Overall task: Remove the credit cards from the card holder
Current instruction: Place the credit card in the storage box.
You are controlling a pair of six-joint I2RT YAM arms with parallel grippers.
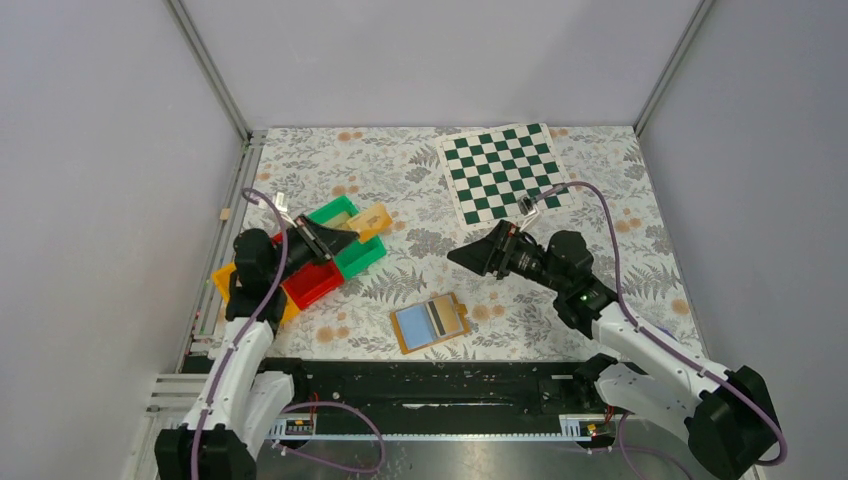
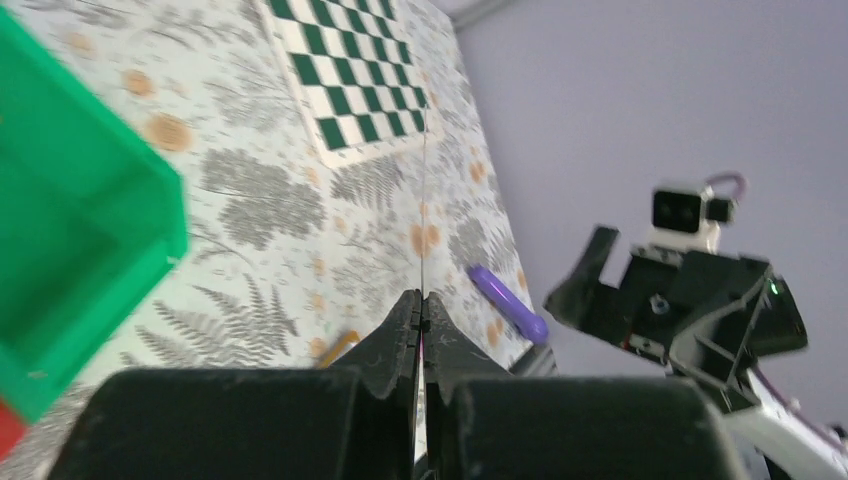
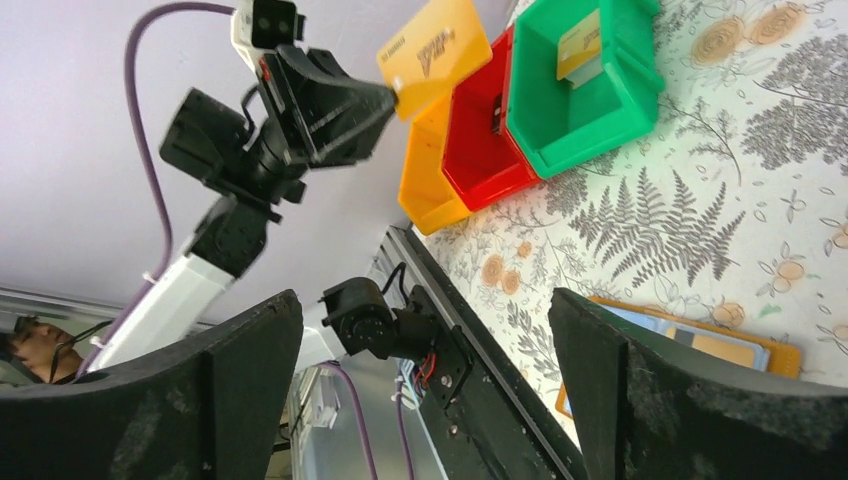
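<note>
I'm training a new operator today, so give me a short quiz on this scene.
1. True or false: the right tool is shut.
2. The left tool grips: A) a yellow card, B) a chess piece, C) nothing.
3. Fill in: the card holder lies ___ on the table.
Key: 1 false; 2 A; 3 open.

Plain lavender-grey walls (image 1: 430, 60) around a fern-patterned tabletop (image 1: 420, 165), aluminium corner posts (image 1: 210, 70)
</note>
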